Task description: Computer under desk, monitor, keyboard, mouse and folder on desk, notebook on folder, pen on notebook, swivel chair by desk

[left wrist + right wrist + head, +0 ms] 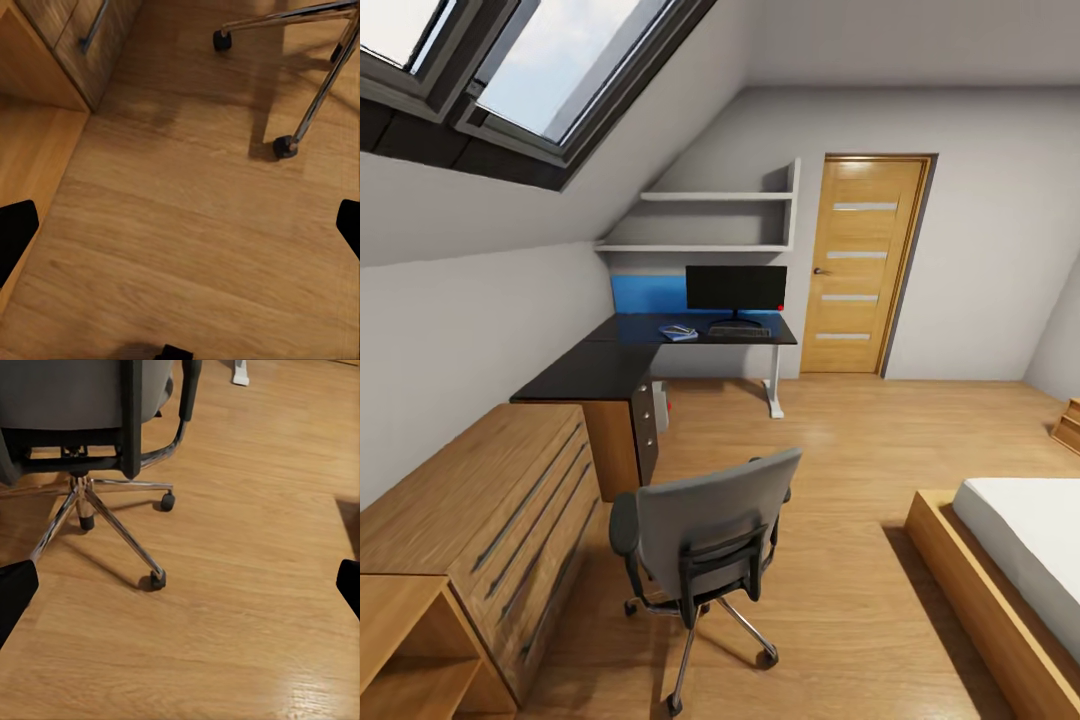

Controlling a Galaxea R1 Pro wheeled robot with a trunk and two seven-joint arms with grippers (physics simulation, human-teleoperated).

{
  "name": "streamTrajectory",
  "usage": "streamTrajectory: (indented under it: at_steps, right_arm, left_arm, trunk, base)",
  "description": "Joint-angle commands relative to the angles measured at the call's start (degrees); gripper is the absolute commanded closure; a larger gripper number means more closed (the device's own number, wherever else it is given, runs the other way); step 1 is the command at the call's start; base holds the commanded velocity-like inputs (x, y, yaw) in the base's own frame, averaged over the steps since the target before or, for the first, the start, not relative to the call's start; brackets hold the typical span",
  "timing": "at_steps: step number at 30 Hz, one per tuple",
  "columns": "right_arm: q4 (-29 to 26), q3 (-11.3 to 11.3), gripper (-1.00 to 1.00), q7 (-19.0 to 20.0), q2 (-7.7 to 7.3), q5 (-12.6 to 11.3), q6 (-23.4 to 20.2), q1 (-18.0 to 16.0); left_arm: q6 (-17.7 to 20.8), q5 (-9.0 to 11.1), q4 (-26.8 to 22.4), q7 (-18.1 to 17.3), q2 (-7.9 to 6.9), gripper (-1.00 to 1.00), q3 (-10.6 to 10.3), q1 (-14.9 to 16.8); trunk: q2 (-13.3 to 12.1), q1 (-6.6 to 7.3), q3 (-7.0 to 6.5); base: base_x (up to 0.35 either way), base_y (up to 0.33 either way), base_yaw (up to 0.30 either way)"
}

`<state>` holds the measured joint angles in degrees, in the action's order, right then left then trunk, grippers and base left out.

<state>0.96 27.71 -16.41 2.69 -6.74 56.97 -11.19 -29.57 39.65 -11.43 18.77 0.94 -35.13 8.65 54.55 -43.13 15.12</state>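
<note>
**Chair out on the floor, worktop partly set**

The swivel chair (705,535) stands on the wood floor (840,440), well apart from the worktop (622,355), its grey back to the camera; the monitor (736,289) stands along the worktop's back edge with the keyboard (740,331) just in front; a blue folder (678,332) lies near the keyboard; both grippers' jaws are spread wide above the floor, left (180,225) near a wooden cabinet (480,510), right (180,585) behind the chair
</note>
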Motion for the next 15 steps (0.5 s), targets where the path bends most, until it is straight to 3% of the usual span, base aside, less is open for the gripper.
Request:
streamTrajectory:
  at_steps: [1, 6, 11, 15]
  right_arm:
    - [0.10, 0.51, -1.00, 0.00, 0.03, -0.57, 0.22, -0.06]
    - [0.10, 0.51, -1.00, 0.01, -0.04, -0.59, 0.24, -0.06]
    - [0.10, 0.51, -1.00, 0.00, -0.04, -0.57, 0.24, -0.06]
    - [0.10, 0.44, -1.00, 0.05, -0.12, -0.56, 0.24, -0.06]
  left_arm:
    - [0.12, 0.14, -0.03, 0.50, -0.04, -1.00, -0.49, 0.05]
    - [0.21, 0.29, -0.17, 0.56, -0.20, -1.00, -0.41, 0.05]
    - [-0.69, 2.82, -0.26, 0.46, -0.45, -1.00, 0.07, 0.05]
    - [-0.88, 3.77, -0.32, 0.34, -0.49, -1.00, 0.21, 0.05]
  trunk:
    - [0.47, -0.23, 0.26]
    - [2.47, -1.33, 1.16]
    - [4.48, -2.43, 2.05]
    - [6.08, -3.31, 2.69]
  base:
    - [0.000, 0.000, 0.000]
    - [0.000, 0.000, 0.000]
    - [0.000, 0.000, -0.017]
    - [0.000, 0.000, -0.167]
